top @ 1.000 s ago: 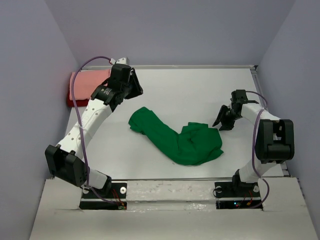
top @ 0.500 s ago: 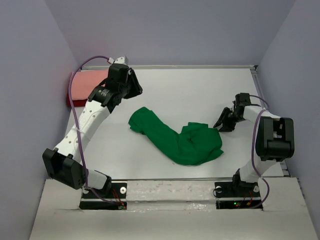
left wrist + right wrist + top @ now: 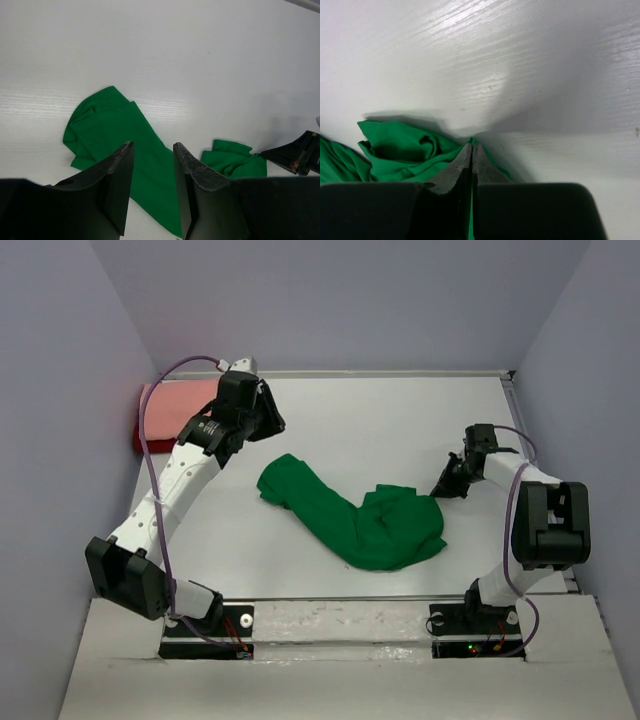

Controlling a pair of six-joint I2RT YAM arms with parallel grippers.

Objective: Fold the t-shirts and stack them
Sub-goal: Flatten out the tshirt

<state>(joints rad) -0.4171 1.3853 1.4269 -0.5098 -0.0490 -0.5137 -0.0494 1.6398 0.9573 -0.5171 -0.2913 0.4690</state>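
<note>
Clamping the green t-shirt (image 3: 350, 518) edge
Right end effector (image 3: 471, 146), open a second ago, is now closed on its cloth, ready to spread it; left end effector (image 3: 153, 145) hangs half-open, empty.

A: Cam layout?
B: 3 views. Top ext cam sits high behind the arm bases (image 3: 205, 620), looking down and fwd over the whole table (image 3: 400, 420), far off.
A: Wrist cams?
B: Left wrist cam's well above the table, looking down past its own fingers (image 3: 117, 182) toward the green tee (image 3: 130, 145). Right wrist cam's v. close, low over the surface, its fingers (image 3: 452, 175) at the tee's edge.
A: Overlap?
B: All 3 share the green tee; left wrist view also catches the right gripper (image 3: 267, 155) at its rt edge.
</note>
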